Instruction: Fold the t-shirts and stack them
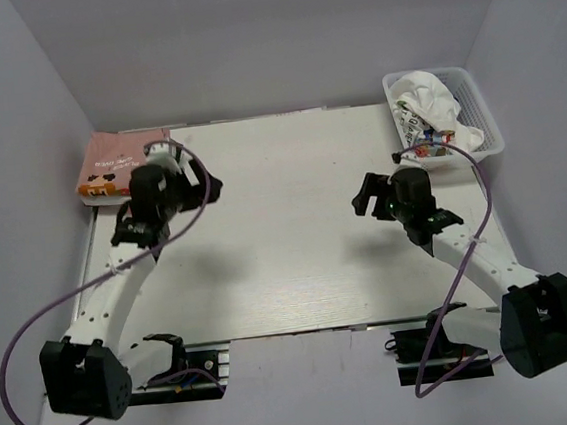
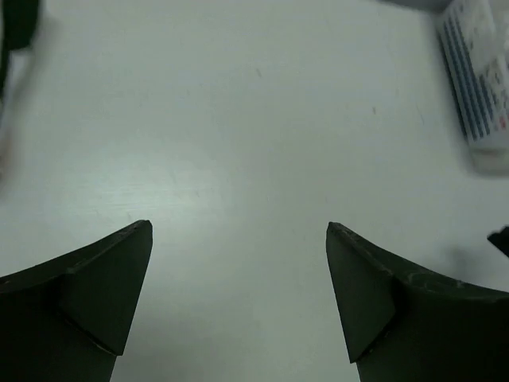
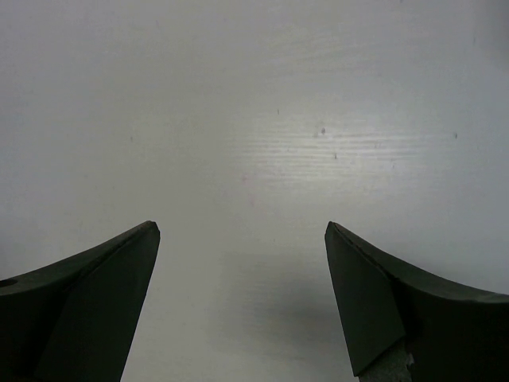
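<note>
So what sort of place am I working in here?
Probably a lab test cell, not a home: plain white walls box in a tabletop holding only a folded pink t-shirt and a basket of white t-shirts.

Folded pink t-shirt (image 1: 118, 164) far left, crumpled white t-shirts (image 1: 434, 103) in far-right basket (image 1: 482, 115)

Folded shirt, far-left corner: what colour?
The shirt is dusty pink, orange at its near edge; clearest in the top external view.

Jaws wide, nothing held: left gripper (image 1: 209, 187) at far left, left arm (image 1: 120, 288) stretched out — right gripper (image 1: 366, 196) mid-right, right arm (image 1: 473, 249) bent, pointing left.
</note>
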Robot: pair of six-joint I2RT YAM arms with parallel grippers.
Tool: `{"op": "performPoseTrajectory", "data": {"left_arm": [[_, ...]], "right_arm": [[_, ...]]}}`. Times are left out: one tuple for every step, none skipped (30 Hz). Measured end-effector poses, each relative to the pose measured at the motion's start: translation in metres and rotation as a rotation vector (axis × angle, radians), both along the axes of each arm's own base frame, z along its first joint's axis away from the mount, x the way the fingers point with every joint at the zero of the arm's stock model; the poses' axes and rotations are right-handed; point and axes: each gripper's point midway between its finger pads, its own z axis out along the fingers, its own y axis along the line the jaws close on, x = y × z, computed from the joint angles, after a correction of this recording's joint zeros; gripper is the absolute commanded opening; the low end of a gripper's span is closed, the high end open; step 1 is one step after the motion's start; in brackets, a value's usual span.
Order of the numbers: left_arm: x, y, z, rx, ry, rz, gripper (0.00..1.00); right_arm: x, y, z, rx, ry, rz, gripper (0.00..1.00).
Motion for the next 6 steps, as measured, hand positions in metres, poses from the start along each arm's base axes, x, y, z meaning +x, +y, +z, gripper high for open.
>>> {"op": "performPoseTrajectory", "data": {"left_arm": [[-0.013, -0.006, -0.016, -0.018, 0.022, -0.015, 1.0], [-0.024, -0.009, -0.036, -0.029, 0.055, -0.019, 1.0], [-0.033, -0.01, -0.055, -0.034, 0.095, -0.017, 1.0], [-0.04, -0.011, -0.075, -0.037, 0.142, -0.013, 1.0], [-0.046, -0.011, -0.091, -0.033, 0.181, -0.006, 1.0], [-0.051, -0.01, -0.103, -0.03, 0.211, 0.002, 1.0]], "right_arm": [[-0.007, -0.002, -0.007, 0.006, 0.017, -0.004, 0.9], [-0.014, -0.002, -0.014, 0.013, 0.037, -0.006, 0.9], [-0.02, -0.003, -0.02, 0.019, 0.058, -0.009, 0.9], [-0.024, -0.003, -0.025, 0.025, 0.074, -0.01, 0.9], [-0.027, -0.003, -0.028, 0.03, 0.085, -0.008, 0.9], [-0.028, -0.003, -0.03, 0.033, 0.091, -0.008, 0.9]]}}
